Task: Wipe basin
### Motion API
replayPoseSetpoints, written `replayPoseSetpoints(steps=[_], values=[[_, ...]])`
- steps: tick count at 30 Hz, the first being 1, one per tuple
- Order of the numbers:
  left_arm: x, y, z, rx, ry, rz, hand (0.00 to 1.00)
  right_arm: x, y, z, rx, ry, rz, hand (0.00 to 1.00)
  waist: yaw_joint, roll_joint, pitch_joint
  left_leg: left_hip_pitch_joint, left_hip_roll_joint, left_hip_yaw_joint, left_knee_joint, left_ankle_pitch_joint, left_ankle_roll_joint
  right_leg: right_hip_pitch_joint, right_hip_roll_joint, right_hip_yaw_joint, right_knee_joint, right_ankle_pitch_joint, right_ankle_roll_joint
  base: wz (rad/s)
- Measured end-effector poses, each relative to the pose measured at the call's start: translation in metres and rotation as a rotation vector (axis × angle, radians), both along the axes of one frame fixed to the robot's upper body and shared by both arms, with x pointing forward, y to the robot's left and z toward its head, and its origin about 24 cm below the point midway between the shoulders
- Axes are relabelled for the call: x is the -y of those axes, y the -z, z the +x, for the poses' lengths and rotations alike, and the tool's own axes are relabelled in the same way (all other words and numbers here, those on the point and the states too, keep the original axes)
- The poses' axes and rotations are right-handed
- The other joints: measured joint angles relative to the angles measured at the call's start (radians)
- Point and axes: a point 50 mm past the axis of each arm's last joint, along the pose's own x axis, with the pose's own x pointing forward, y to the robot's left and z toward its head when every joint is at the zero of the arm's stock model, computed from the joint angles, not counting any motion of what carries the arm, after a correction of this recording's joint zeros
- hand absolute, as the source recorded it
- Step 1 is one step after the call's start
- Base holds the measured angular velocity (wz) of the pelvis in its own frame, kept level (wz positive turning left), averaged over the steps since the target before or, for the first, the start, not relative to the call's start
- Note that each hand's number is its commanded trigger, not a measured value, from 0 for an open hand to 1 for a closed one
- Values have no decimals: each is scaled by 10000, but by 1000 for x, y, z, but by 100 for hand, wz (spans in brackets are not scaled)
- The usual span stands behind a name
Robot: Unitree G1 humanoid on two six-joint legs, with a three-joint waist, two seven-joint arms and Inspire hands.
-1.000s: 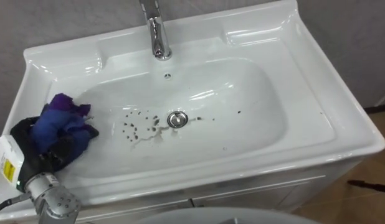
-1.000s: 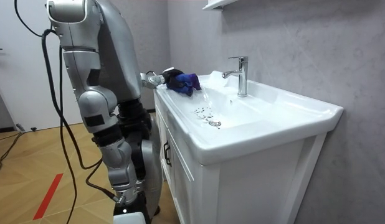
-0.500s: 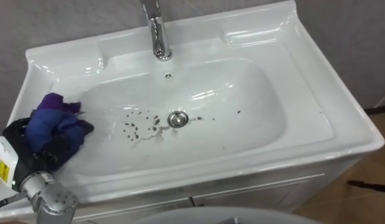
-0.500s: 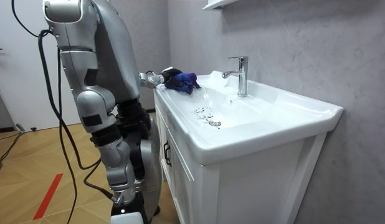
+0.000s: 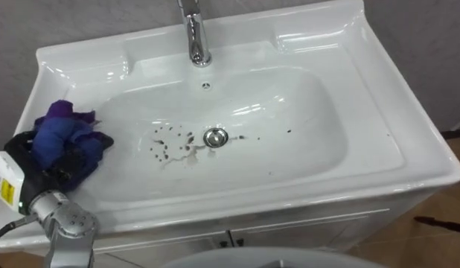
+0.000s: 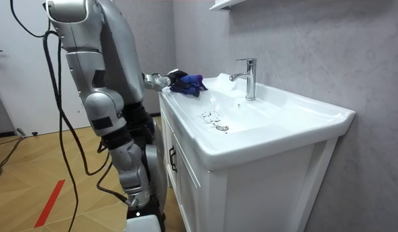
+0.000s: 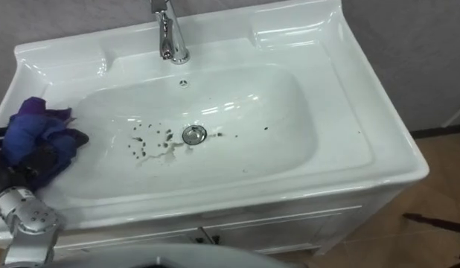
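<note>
Left eye view: left hand (image 5: 29,152) clenched round a blue cloth (image 5: 62,138) on the basin's (image 5: 409,149) left slope, slightly nearer the rim than a second ago. Dark specks (image 5: 167,145) lie beside the drain (image 5: 215,137). Room view: robot stands at the basin, leaning a little differently. Right eye view: same scene.

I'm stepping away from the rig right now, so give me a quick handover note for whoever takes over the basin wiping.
Left hand: shut on the blue cloth, at the left edge of the basin.
Dirt: dark specks lie on the basin floor just left of the drain, with a few to its right. The cloth is apart from them.
Done: cloth is in hand; the specks are not yet wiped.
Left: bring the cloth to the right across the specks toward the drain, then probably over the rest of the bowl.
</note>
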Motion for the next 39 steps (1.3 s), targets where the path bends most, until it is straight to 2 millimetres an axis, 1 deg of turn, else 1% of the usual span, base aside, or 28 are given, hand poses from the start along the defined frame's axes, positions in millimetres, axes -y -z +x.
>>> replayPoseSetpoints(steps=[1,3,5,6,7,8,10,14,16,20,22,24,26,29,32,34,35,37,39], values=[[1,-6,4,195,75,41,100,-2,0,2,107,-14,89,0,-19,-55,70,-96,-6,-25,28,0,1,-13,-4,-71,-13,21,3,11],[7,-12,10,399,381,88,100,-5,1,3,254,22,207,0,3,-99,133,-155,-11,-30,39,0,1,-25,-3,-126,-156,66,11,9],[16,-18,17,666,806,20,100,-8,2,7,473,-37,339,0,-4,-85,112,-326,-14,-27,60,-1,2,-179,-4,-135,-178,96,10,2],[23,-22,22,856,1196,-52,100,-9,2,10,626,-127,400,0,-41,-82,155,-401,-16,-22,69,-1,2,-235,-5,-137,-182,101,8,0],[30,-27,27,1048,1578,-115,100,-10,2,10,684,-120,482,0,-65,-129,199,-441,-14,-22,67,-1,2,-284,-4,-140,-172,106,3,0],[33,-29,29,1142,1773,-145,100,-10,2,10,717,-119,516,0,-68,-145,212,-455,-13,-19,66,-1,2,-299,-2,-142,-168,108,1,0],[46,-35,35,1388,2434,-181,100,-12,3,11,835,-265,582,0,-180,-158,206,-458,-11,-4,15,-1,1,-322,-1,-105,-174,110,-1,-2],[59,-49,43,1931,3180,44,100,-12,3,13,988,-202,633,0,-363,-120,181,-411,-12,7,-58,-1,2,-307,1,-48,-175,114,-3,-6],[66,-58,46,2234,3641,487,100,-13,3,12,960,-215,630,0,-422,-94,151,-363,-13,5,-95,-1,2,-301,5,20,-175,116,-5,-6],[73,-58,47,2152,4049,739,100,-13,3,13,1042,-244,637,0,-577,-80,113,-179,-14,4,-197,-1,2,-152,12,28,-194,116,-5,0],[76,-58,48,2102,4200,857,100,-13,3,13,1043,-270,654,0,-580,-104,97,-61,-15,3,-243,-1,2,-111,12,35,-194,116,-5,0],[76,-58,48,2102,4215,853,100,-14,3,13,1056,-269,679,0,-587,-120,97,0,-18,3,-261,-1,2,-7,9,34,-194,116,-5,0],[76,-57,47,2041,4215,835,100,-14,3,13,1047,-260,734,0,-585,-157,113,88,-19,16,-286,-1,2,11,8,39,-197,116,-4,0],[75,-49,45,1698,4192,771,100,-15,3,14,1085,-262,777,0,-559,-169,102,120,-18,24,-356,-1,2,0,12,48,-206,116,-4,-1],[74,-37,41,1121,4171,672,100,-15,3,13,1073,-247,782,0,-559,-172,95,114,-25,43,-358,-2,2,7,7,76,-251,116,-4,-1],[70,-17,34,81,4125,693,100,-15,3,15,1123,-304,776,0,-556,-121,83,91,-25,46,-358,-3,2,2,9,73,-296,116,-4,-3],[68,-12,32,-242,4118,634,100,-15,3,16,1134,-307,774,0,-557,-110,82,88,-25,49,-357,-3,2,2,10,73,-312,116,-4,-5],[64,10,20,-1582,4118,480,100,-14,3,15,1105,-260,793,0,-528,-100,85,108,-4,140,-356,-2,1,-1,30,135,-322,116,-4,-6],[61,17,17,-2195,4071,281,100,-13,2,13,1100,-255,762,0,-527,-63,76,119,3,185,-346,-2,1,-2,35,187,-319,116,-4,-8]])
